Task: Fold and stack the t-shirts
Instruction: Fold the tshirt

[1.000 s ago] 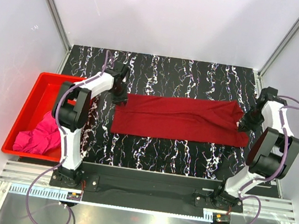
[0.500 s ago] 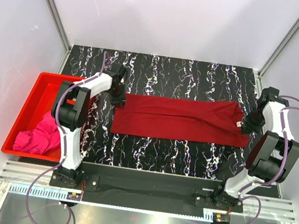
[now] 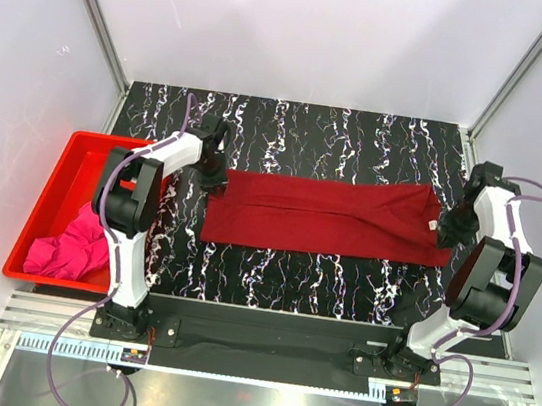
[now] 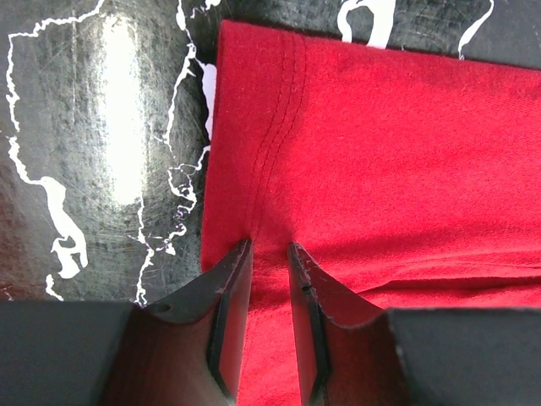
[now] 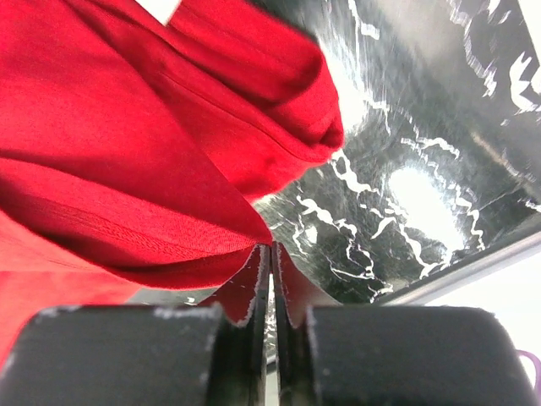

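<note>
The crimson t-shirt [image 3: 330, 216] lies folded into a long strip across the black marbled table [image 3: 311, 133]. My left gripper [image 3: 216, 177] sits on the strip's far left corner. In the left wrist view its jaws [image 4: 270, 245] stand narrowly apart with the red cloth [image 4: 380, 152] between them, and puckers run to the tips. At the strip's right end my right gripper [image 3: 446, 228] is shut. A peak of the cloth [image 5: 110, 127] meets its tips [image 5: 270, 247]. The white neck label [image 5: 159, 7] shows at the top edge. The pink t-shirt [image 3: 68, 245] lies crumpled in the bin.
A rigid red plastic bin [image 3: 78, 139] stands at the table's left edge, close to the left arm. White walls and metal posts enclose the table at the back and sides. The right gripper is close to the table's right edge [image 5: 473, 254].
The right wrist has shifted slightly toward the near right and the shirt's right end lies a little straighter. The left gripper has stayed at its corner.
</note>
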`<state>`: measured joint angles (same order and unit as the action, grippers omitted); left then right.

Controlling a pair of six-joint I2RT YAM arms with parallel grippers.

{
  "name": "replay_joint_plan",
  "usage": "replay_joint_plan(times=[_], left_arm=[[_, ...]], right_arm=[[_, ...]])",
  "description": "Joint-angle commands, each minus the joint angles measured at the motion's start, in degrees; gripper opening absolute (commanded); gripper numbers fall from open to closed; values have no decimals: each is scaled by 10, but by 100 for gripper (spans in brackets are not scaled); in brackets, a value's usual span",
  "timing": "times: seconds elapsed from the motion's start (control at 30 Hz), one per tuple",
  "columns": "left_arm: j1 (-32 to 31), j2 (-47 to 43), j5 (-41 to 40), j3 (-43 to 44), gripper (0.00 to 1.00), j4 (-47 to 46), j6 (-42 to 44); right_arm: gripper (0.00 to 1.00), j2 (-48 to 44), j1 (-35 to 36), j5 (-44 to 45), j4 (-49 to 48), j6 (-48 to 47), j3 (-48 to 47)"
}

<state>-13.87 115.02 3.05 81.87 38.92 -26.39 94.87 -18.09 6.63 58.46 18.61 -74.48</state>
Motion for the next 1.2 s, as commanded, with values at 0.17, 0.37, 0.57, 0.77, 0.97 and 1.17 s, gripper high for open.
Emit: replay_joint_plan(times=[0.17, 0.37, 0.57, 0.77, 0.97, 1.17], left_arm=[[6, -64, -29, 1, 35, 28, 27], [-6, -101, -45, 9, 35, 41, 33], [-35, -116, -40, 15, 36, 49, 34], [-47, -133, -21, -2, 36, 30, 33], [-56, -130, -4, -7, 36, 27, 29], [-59, -138, 5, -10, 34, 24, 31]], right_arm=[[46, -30, -4, -5, -15, 3, 81], [50, -24, 3, -64, -51, 14, -1], [60, 20, 53, -120, -51, 21, -47], [64, 9, 62, -258, -174, -13, 21], [62, 110, 76, -334, -207, -16, -28], [53, 137, 97, -346, -233, -11, -8]])
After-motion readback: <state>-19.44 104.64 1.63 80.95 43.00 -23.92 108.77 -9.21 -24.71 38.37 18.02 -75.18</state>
